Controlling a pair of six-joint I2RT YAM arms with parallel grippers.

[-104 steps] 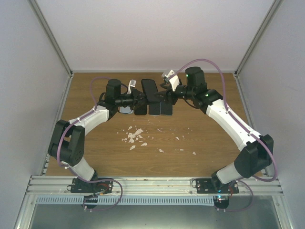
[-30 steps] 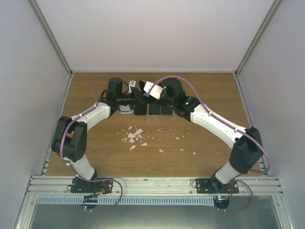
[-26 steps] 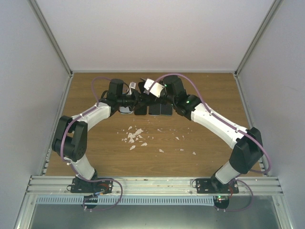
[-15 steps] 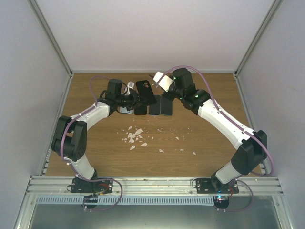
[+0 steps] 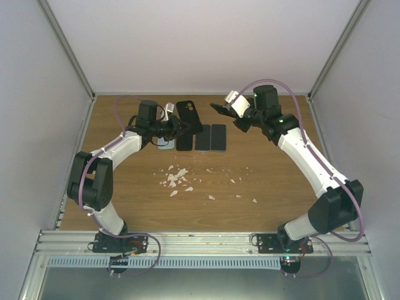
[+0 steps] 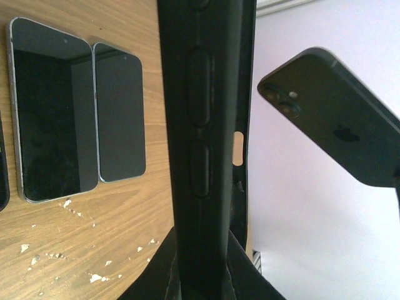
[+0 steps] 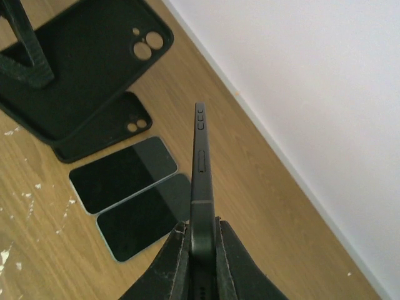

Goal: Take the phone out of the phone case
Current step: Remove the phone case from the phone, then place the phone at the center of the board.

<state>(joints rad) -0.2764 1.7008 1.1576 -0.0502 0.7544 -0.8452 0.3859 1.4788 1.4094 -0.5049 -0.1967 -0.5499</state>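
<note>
Near the far edge of the surface, the left gripper is closed on the black phone case, while the right gripper pinches the phone by its lower end, in the air and clear of it.

I am counting three phones: one phone sitting edge-on in the right gripper, plus a second phone and a third phone lying screen-up side by side on the table. I am seeing two black cases: one case clamped in the left gripper, and a second case lying flat just beside the second phone. One pale flat item is lying next to that, and I cannot tell what it is. White scraps are lying scattered nearer the arms, too many and too small for me to count exactly. Two arms are working, with one gripper on each.
</note>
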